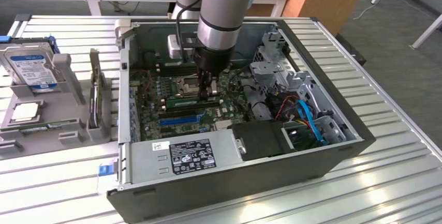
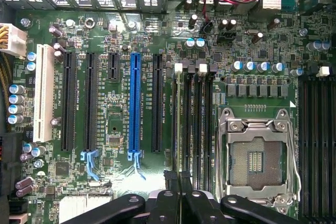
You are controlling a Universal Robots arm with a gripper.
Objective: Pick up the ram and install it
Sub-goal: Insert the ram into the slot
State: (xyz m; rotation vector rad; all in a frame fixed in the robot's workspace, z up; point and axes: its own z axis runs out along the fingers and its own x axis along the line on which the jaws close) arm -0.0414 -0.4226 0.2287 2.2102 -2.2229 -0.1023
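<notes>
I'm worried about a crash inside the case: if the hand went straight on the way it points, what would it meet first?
Pointing down, the hand would most likely meet the black memory slots beside the CPU socket, the green ram under it touching first; the gap left is unclear.

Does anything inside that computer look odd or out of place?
The square silver processor socket on the green motherboard sits bare, with no chip or cooler on it. Nothing looks spilled or broken.
</notes>
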